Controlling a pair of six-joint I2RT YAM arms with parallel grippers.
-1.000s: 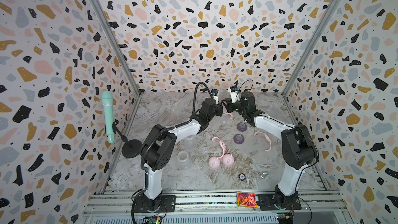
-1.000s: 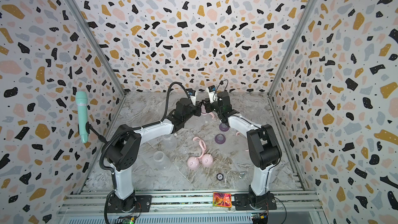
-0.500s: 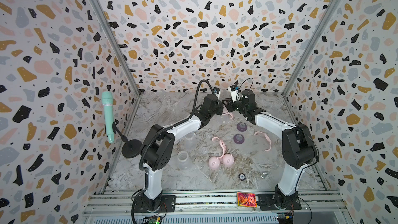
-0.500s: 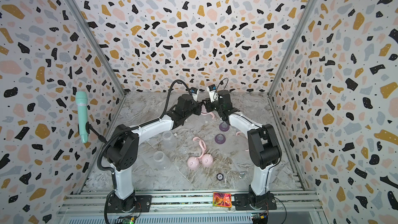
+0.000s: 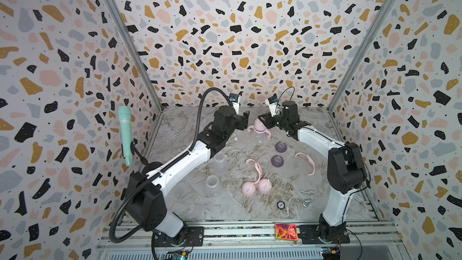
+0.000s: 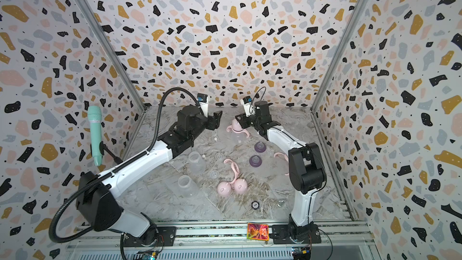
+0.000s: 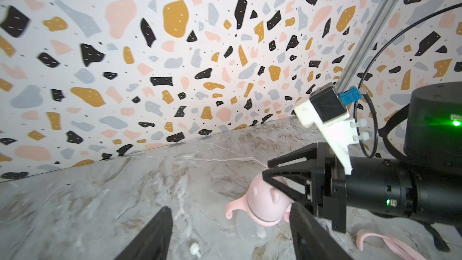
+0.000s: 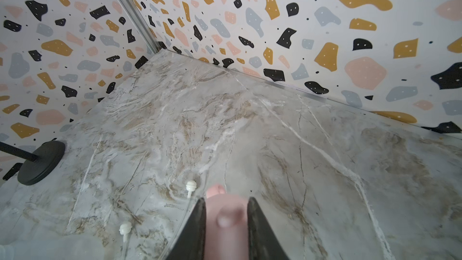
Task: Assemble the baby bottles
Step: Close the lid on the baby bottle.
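Pink cap (image 8: 226,217) mostly visible, clamped by right end effector (image 8: 226,200); left end effector (image 7: 230,207) spread apart.

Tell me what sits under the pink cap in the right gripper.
A pink two-handled ring, then a clear bottle body. The cap, pinched by the right gripper, hides any teat or collar.

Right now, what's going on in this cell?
The right gripper is shut on the pink dome cap of one assembled baby bottle near the back of the table. The left gripper hangs open beside it, holding nothing. Two more bottles are not built yet: their clear bodies, purple teat collars, pink caps and handle rings lie loose on the table.
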